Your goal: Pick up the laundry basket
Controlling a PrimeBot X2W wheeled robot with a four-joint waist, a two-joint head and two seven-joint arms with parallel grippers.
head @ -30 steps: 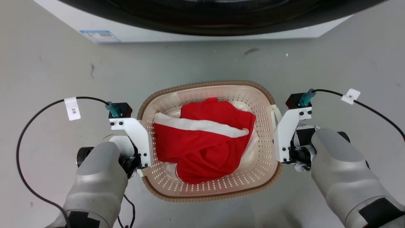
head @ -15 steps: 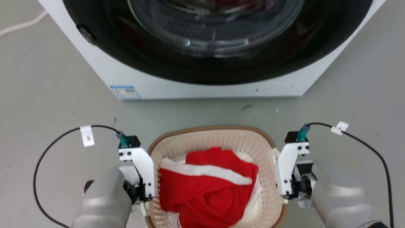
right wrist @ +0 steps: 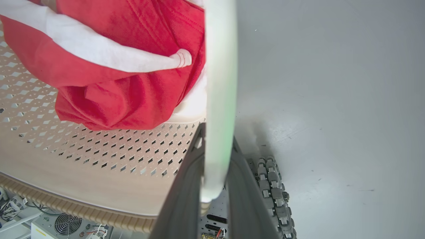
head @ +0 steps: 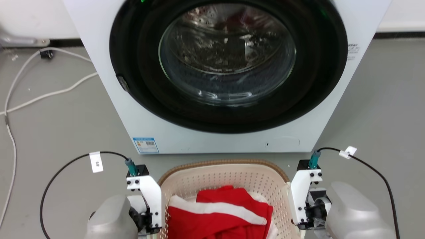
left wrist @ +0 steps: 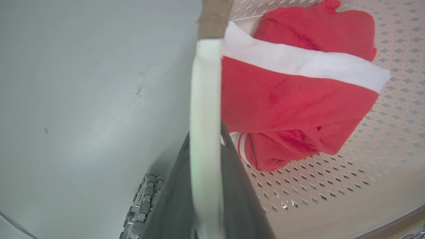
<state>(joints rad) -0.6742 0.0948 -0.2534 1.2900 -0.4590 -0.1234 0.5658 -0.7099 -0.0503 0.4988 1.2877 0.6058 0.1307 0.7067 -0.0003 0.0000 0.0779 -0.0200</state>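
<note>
Gripping the laundry basket point(head: 215, 181) from both sides, the robot has one white handle in each gripper. The left gripper point(left wrist: 206, 146) is clamped on the left handle point(left wrist: 206, 93), which runs straight out between its two dark fingers. The right gripper point(right wrist: 215, 139) is clamped on the right handle point(right wrist: 219, 83) in the same way. The basket hangs between the two grippers, inward of each. A red and white garment point(head: 219, 215) is heaped in it, slightly nearer the left gripper's side than the right's. From the wrist views the basket looks to be off the floor point(left wrist: 83, 83), though I cannot be sure.

The main risk, as I judge it, is the grip itself. The handles are thin, smooth strips held by narrow fingers, so either could slide out lengthwise if the load jerks. If one arm rises faster than the other, the basket will tilt and the garment may shift or spill over the brown rim. If the arms spread apart, the handles could flex or pull free; if they squeeze inward, the soft walls could buckle. Just ahead of both grippers stands the washing machine point(head: 109, 83), so a forward swing could knock the far rim against it.
</note>
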